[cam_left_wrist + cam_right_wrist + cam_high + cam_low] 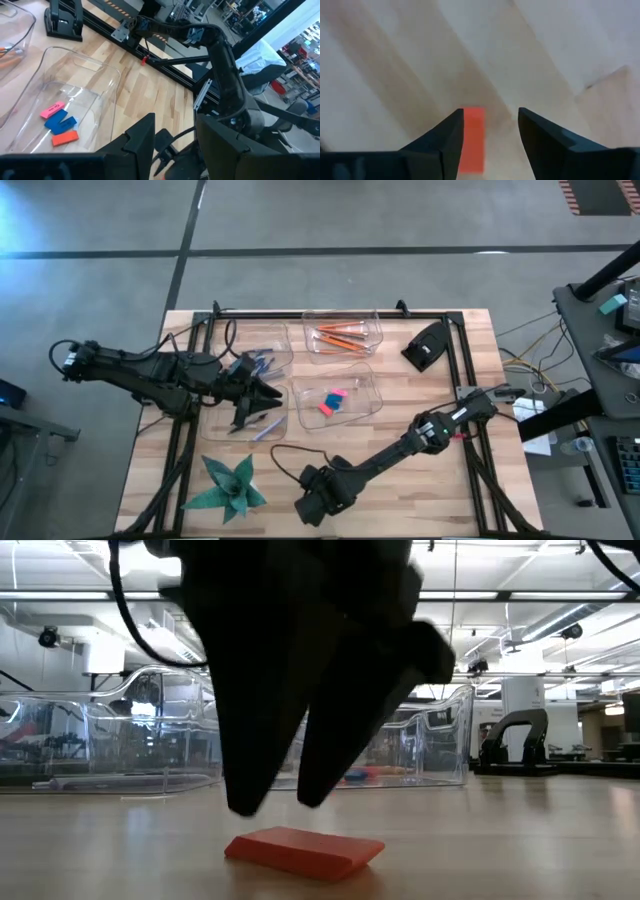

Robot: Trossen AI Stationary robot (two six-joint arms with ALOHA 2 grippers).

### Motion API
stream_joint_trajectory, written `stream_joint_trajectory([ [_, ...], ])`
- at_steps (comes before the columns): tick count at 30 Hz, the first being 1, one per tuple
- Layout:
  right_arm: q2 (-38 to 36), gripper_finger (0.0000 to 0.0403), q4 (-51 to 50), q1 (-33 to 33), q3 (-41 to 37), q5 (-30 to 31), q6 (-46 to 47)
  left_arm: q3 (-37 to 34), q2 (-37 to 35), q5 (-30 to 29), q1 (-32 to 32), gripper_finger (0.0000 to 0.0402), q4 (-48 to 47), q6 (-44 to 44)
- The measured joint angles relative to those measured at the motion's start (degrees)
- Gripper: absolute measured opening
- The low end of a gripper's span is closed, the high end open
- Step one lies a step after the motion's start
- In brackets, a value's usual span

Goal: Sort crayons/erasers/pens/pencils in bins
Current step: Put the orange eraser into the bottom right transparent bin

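Right gripper (pixel 285 808) low over the near table edge, fingers apart just above a red eraser (pixel 303 851) lying flat on bare wood (pixel 520 840). Open boards all around that eraser, nothing crowding it. Toward the middle, clear bin (pixel 337 399) holding erasers, walls standing in the path. Behind it, pencil bin (pixel 343 336). Left gripper (pixel 252 392) parked over the left bins, blocking that side. Green plant on the near left corner. Black frame rails (pixel 468 380) along the table sides.

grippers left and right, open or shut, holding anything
left gripper: open, empty, over a bin.
right gripper: open, holding nothing, just above the red eraser on the table.
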Motion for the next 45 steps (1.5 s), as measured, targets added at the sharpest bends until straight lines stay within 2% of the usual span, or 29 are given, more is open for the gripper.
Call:
stream_joint_trajectory([
  [14,1.5,0.0192,0.0,-0.6,0.0,-2.5,0.1,0.0,0.0,-0.1,0.1,0.013,-0.1,2.1],
  [27,-0.2,0.0196,0.7,-0.5,0.2,-3.8,2.7,0.0,0.0,-0.1,0.1,0.013,-0.1,3.3],
  [31,-0.8,0.0196,0.8,0.4,0.3,-3.7,2.7,0.0,0.0,-0.1,0.1,0.013,-0.1,3.0],
  [36,-0.2,0.0196,1.1,2.5,0.1,-6.5,2.6,0.0,0.0,-0.1,0.1,0.013,-0.1,3.0],
  [45,0.3,0.0196,1.2,2.4,-0.7,-2.9,-0.2,0.0,0.0,-0.1,0.1,0.013,-0.1,2.9],
])
